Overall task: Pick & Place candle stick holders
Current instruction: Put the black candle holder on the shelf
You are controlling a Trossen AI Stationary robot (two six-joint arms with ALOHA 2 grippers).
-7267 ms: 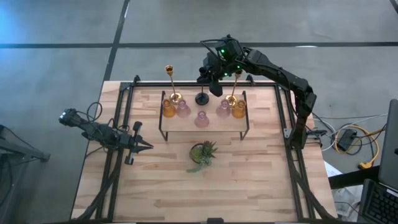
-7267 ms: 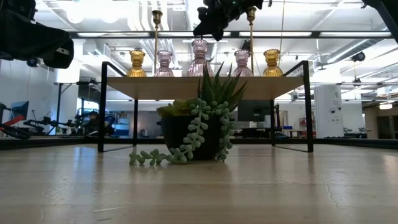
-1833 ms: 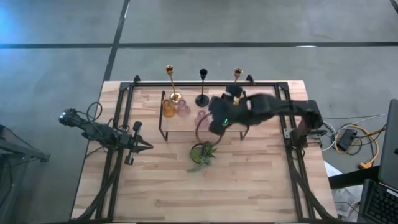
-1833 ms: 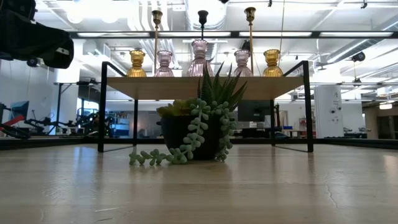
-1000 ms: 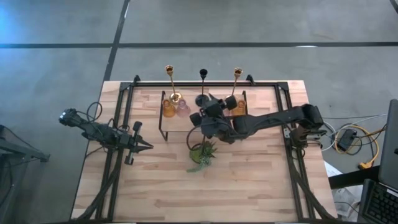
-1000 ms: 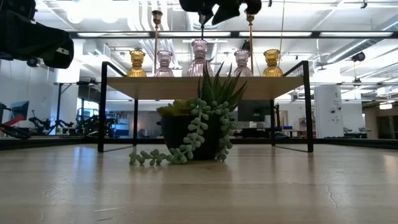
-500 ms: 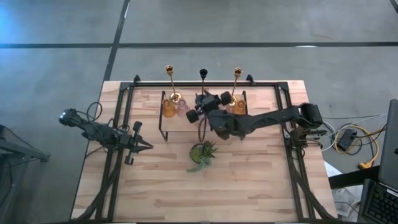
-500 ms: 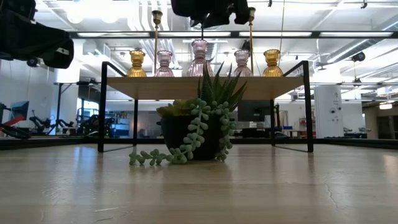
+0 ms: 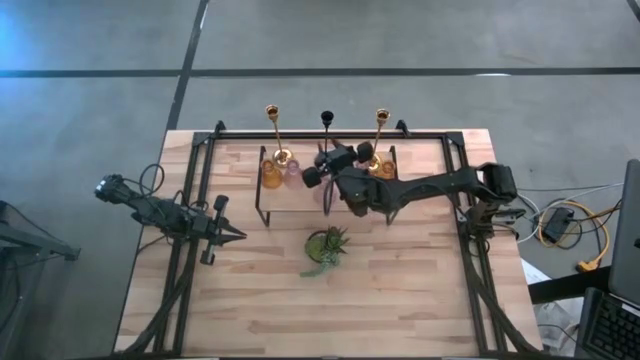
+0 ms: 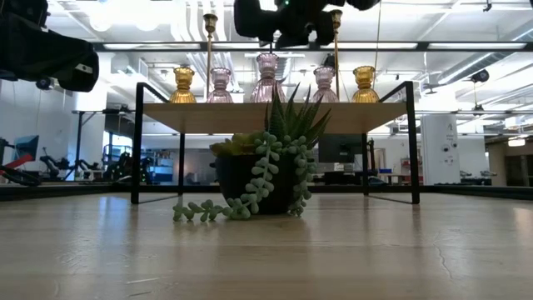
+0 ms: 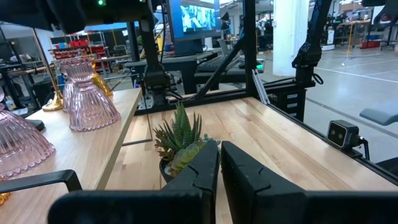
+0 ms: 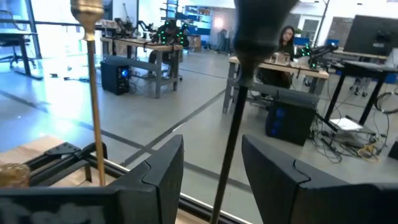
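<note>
On a raised wooden shelf stand two tall gold candle stick holders, a black one, and squat pink and amber glass ones. My right gripper hovers open at the black holder. In the right wrist view its stem rises in the gap of my right gripper, clear of both fingers. The black holder's base is hidden under the gripper. My left gripper waits shut over the table's left side, also seen shut in its wrist view.
A small spiky green plant in a dark pot sits on the table just in front of the shelf. Black frame rails run along the table's sides. A person sits at a desk far behind.
My right gripper has moved slightly down and toward the table's near edge, and is now at the black holder. The holders have stayed where they were.
</note>
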